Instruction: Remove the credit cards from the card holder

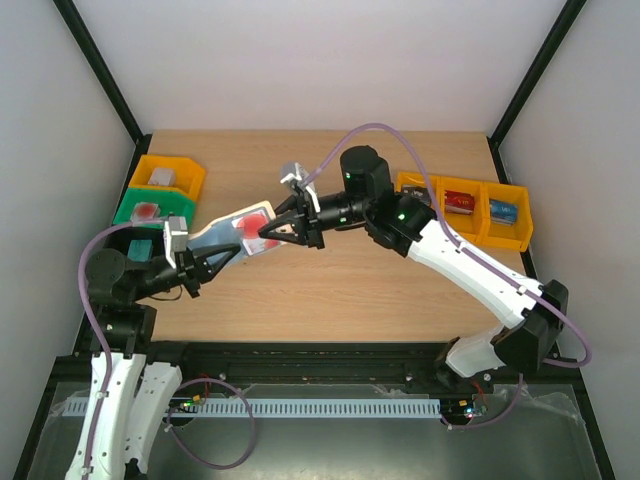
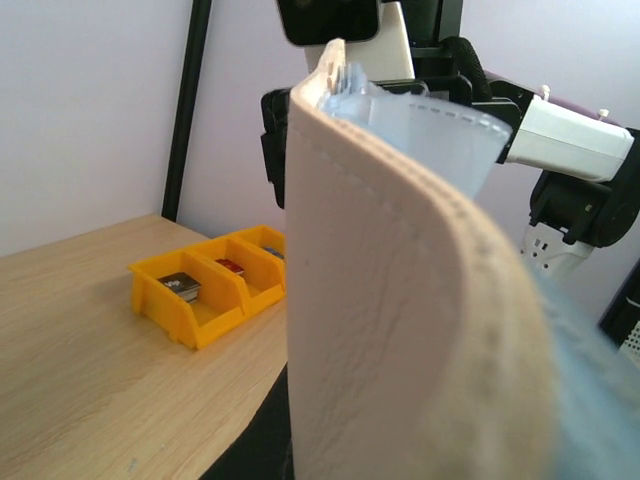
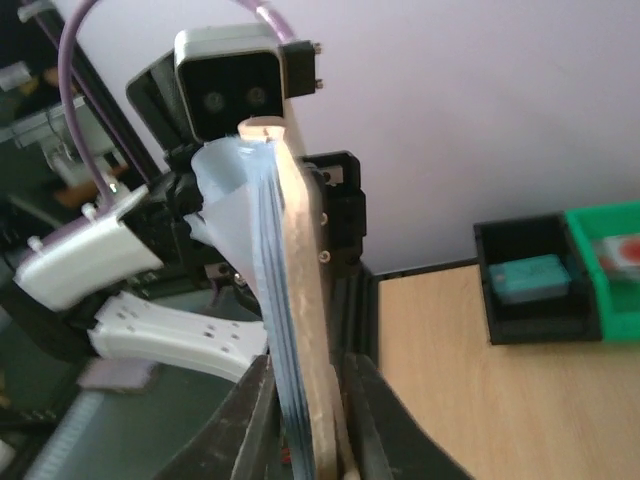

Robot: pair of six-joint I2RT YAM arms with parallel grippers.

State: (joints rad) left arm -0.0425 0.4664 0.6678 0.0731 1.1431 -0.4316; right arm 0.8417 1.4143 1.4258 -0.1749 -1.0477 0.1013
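Wallet (image 3: 298, 250) fills both wrist views, cards hidden there; right gripper (image 3: 312, 400) clamps its edge, left gripper's (image 1: 218, 257) grip unreadable. Open table (image 1: 380, 290) beneath both.

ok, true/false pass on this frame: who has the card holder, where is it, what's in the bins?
1. The left gripper and right gripper both clamp the card holder. True.
2. The card holder sits in a bin. False: it is held between the arms above the table.
3. A green bin sits against a yellow bin on the left. True.
4. The yellow bin row on the right is empty. False: items lie in it.
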